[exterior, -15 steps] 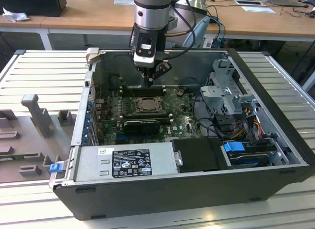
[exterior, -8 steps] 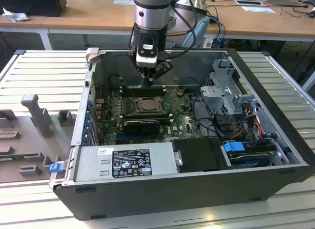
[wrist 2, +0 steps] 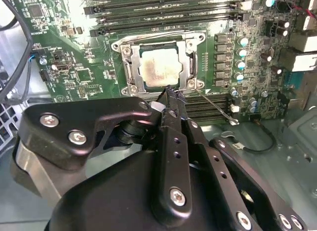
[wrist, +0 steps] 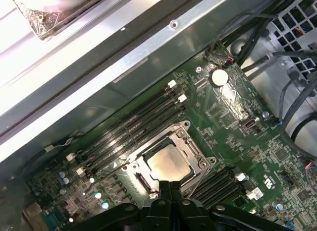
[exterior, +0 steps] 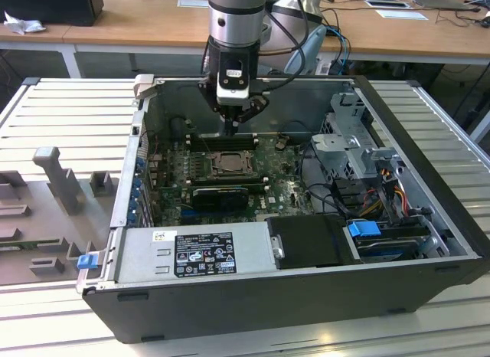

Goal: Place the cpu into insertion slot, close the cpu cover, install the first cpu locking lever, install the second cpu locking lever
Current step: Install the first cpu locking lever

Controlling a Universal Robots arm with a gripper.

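Gripper point(wrist 2: 171, 94) near cpu cover point(wrist 2: 130, 67), memory slots point(wrist 2: 168, 15) alongside

We see a pale slatted metal table point(exterior: 69, 116) near us, and beyond it a long wooden desk point(exterior: 115, 34) carrying papers point(exterior: 402, 14) toward the exterior view's right.

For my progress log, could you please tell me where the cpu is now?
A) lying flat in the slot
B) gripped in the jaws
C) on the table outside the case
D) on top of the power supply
A: in both wrist views the cpu lies flat in the slot, with the cover framing it.
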